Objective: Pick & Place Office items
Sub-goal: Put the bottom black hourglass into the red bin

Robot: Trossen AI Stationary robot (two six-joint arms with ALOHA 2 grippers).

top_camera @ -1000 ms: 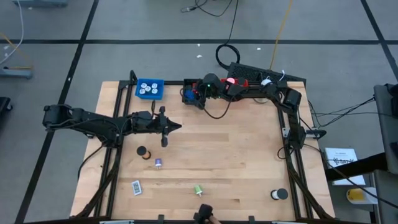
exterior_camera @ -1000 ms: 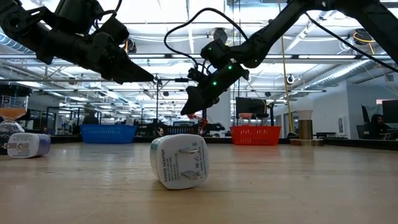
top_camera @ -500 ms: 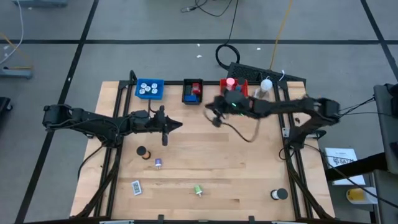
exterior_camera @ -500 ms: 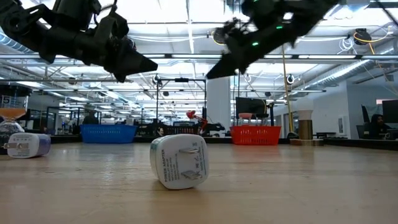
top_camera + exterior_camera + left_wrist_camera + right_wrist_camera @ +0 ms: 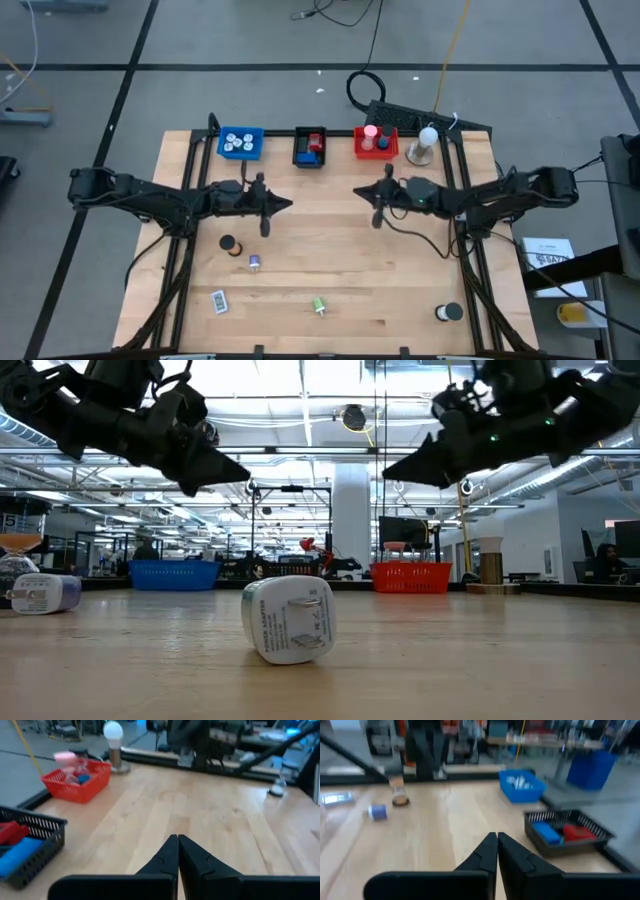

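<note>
Right claw back from trays, clenched empty; white rectangle lengthwise toward them.

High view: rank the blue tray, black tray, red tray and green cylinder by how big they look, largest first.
1. blue tray and red tray: look alike, so no ranking between them.
2. black tray: slightly narrower.
3. green cylinder: far the smallest.

Legible text on the white adapter: "POWER ADAPTER"
</note>
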